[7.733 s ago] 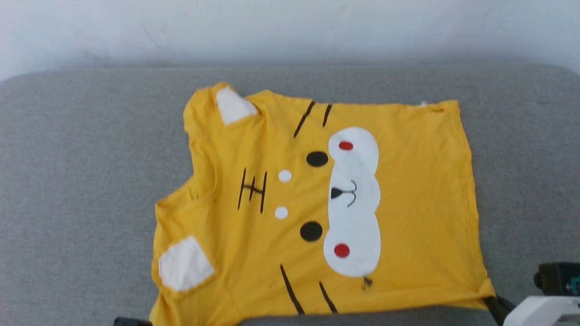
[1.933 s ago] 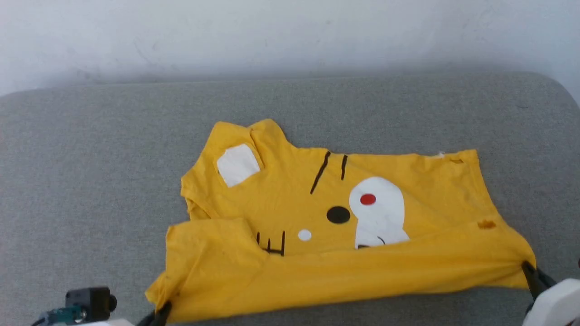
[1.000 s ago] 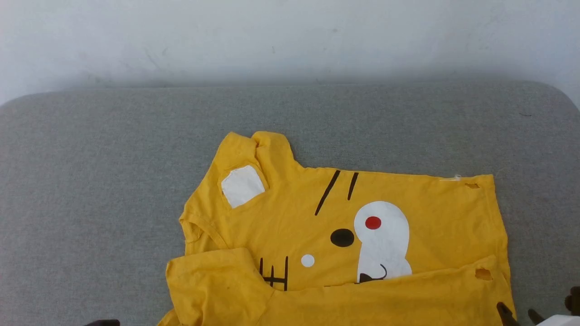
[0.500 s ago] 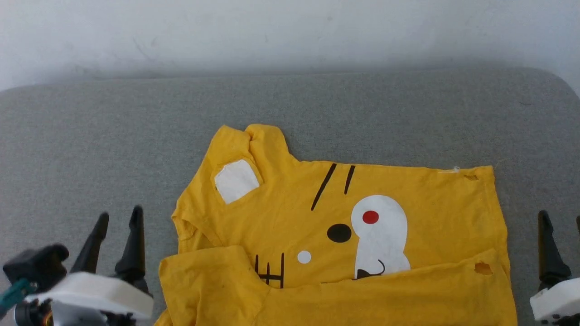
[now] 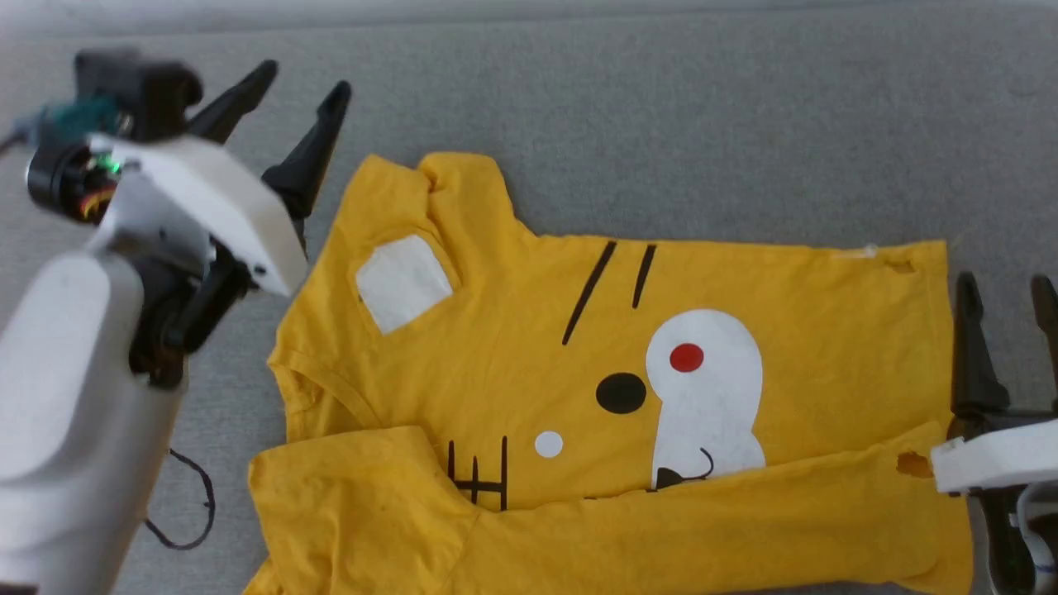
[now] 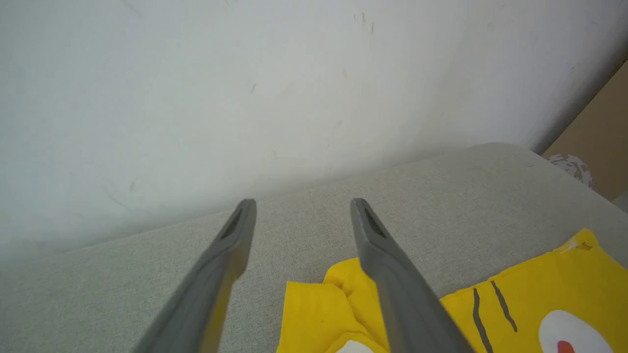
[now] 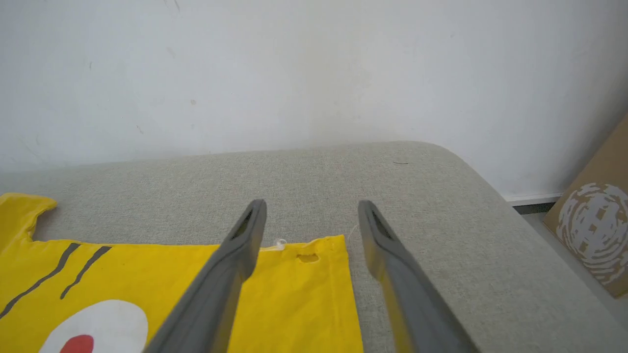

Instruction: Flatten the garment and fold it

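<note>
Since half a second ago the left hand point(image 5: 304, 76) has risen from the lower left corner of the head view to its upper left. The head camera has also tipped down, so the whole picture has shifted. That hand's two dark fingers stand wide apart with nothing between them. They point toward the far side of the grey fabric-covered table point(image 5: 661, 124), just beside the far sleeve of the T-shirt point(image 5: 512, 330). In the left wrist view one finger crosses in front of that sleeve, and the pale wall point(image 6: 245, 98) rises behind the table. A loop of dark cable hangs from the left forearm.

The mustard-yellow T-shirt lies in the middle of the table, collar to the left and hem to the right. Its near half is folded over the front as a plain yellow band point(image 5: 661, 537). Beyond the fold, a white patch point(image 5: 402, 281) on the far sleeve, two black stripes point(image 5: 603, 285), a black dot point(image 5: 621, 392) and a red dot point(image 5: 686, 357) remain uncovered. A small hole point(image 5: 913, 464) shows near the right end of the band.

At the right edge the right hand point(image 5: 1004, 281) holds nothing, with its fingers spread, just beside the hem. In the right wrist view one finger lies over the far hem corner and the other over bare table. A cardboard box point(image 7: 593, 235) stands beyond the table's rounded corner.
</note>
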Robot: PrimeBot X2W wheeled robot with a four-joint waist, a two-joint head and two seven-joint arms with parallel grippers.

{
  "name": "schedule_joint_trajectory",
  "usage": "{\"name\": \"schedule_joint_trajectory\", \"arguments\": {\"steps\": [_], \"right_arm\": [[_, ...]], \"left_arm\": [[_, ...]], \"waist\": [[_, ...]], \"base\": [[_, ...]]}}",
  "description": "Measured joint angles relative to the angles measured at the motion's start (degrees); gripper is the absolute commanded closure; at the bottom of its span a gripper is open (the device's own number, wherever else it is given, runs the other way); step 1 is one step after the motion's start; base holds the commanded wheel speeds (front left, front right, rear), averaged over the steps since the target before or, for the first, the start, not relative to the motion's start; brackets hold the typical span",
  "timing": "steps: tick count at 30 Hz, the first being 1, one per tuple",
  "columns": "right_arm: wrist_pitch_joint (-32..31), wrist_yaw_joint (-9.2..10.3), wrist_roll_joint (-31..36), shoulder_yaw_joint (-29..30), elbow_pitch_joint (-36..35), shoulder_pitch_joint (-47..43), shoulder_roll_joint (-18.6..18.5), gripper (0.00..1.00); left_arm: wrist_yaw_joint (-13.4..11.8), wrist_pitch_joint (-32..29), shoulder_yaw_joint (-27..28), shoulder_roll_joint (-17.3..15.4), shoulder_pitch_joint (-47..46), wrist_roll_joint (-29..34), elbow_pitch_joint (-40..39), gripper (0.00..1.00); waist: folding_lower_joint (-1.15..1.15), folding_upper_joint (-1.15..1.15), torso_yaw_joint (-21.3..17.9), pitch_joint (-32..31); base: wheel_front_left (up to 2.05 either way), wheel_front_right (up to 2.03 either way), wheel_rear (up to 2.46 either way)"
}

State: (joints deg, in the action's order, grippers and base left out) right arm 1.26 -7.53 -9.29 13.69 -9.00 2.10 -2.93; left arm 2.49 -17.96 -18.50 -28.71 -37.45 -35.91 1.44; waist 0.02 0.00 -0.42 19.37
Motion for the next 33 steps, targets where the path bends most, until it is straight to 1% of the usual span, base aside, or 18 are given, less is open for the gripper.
{"name": "schedule_joint_trajectory", "arguments": {"steps": [2,3,6,9,15,18,20,21,22,23,28,33], "right_arm": [[0.3,0.00,0.2,-1.0,0.4,1.3,0.0,0.00],[0.4,0.00,0.2,-1.3,0.8,1.8,0.0,0.00],[0.9,0.00,0.2,-2.1,1.9,2.7,0.0,0.00],[1.1,0.00,0.2,-2.8,3.2,3.1,0.0,0.00],[1.8,0.00,0.1,-2.8,4.4,3.6,0.1,0.00],[1.9,0.00,0.1,-2.7,4.5,3.7,0.0,0.00],[1.9,0.00,0.0,-2.7,4.6,3.8,0.0,0.00],[1.9,0.00,0.0,-2.7,4.6,3.9,0.0,0.00],[1.9,0.00,0.0,-2.7,4.6,4.1,0.0,0.00],[1.9,0.00,0.1,-2.8,4.6,4.4,0.0,0.00],[1.0,0.00,1.4,-3.9,3.8,6.1,0.1,0.00],[-2.2,0.00,3.9,-4.4,0.3,9.7,0.0,0.00]], "left_arm": [[1.6,-7.2,-1.8,-0.4,-3.7,-2.5,2.8,0.00],[2.0,-10.2,-2.4,-0.4,-4.9,-4.0,4.0,0.00],[2.5,-17.5,-4.0,-1.0,-8.3,-5.9,6.5,0.00],[2.5,-22.8,-4.7,-1.5,-10.0,-7.6,8.5,0.00],[0.9,-29.8,-5.6,-2.8,-10.7,-8.7,11.1,0.00],[-0.1,-30.9,-5.5,-3.2,-10.7,-9.4,11.5,0.00],[-0.3,-31.0,-5.5,-3.6,-10.8,-9.4,11.5,0.00],[-0.3,-30.9,-5.5,-3.8,-10.8,-9.4,11.5,0.12],[-0.3,-30.9,-5.4,-4.0,-10.9,-9.4,11.5,0.75],[0.0,-30.8,-5.4,-4.1,-10.9,-9.5,11.5,1.00],[0.8,-27.7,-4.6,-3.4,-10.6,-10.8,11.5,1.00],[1.5,-22.8,-3.8,-2.7,-8.6,-10.9,11.3,1.00]], "waist": [[0.00,0.00,-0.4,1.8],[0.00,0.00,-0.6,2.7],[0.00,0.00,-1.3,5.0],[0.00,0.00,-2.3,6.9],[-0.01,0.00,-5.0,9.0],[-0.02,0.00,-5.9,9.8],[-0.02,0.00,-6.4,10.3],[-0.02,0.00,-6.5,10.6],[-0.02,0.00,-6.7,10.8],[-0.03,0.00,-6.8,11.0],[-0.02,0.00,-6.4,11.0],[-0.02,0.00,-5.5,9.5]], "base": [[0.00,0.00,0.00],[0.00,0.00,0.00],[0.00,0.00,0.00],[0.00,0.00,0.00],[0.00,0.00,0.00],[0.00,0.00,0.00],[0.00,0.00,0.00],[0.00,0.00,0.00],[0.00,0.00,0.00],[0.00,0.00,0.00],[0.00,0.00,0.00],[0.00,0.00,0.00]]}}
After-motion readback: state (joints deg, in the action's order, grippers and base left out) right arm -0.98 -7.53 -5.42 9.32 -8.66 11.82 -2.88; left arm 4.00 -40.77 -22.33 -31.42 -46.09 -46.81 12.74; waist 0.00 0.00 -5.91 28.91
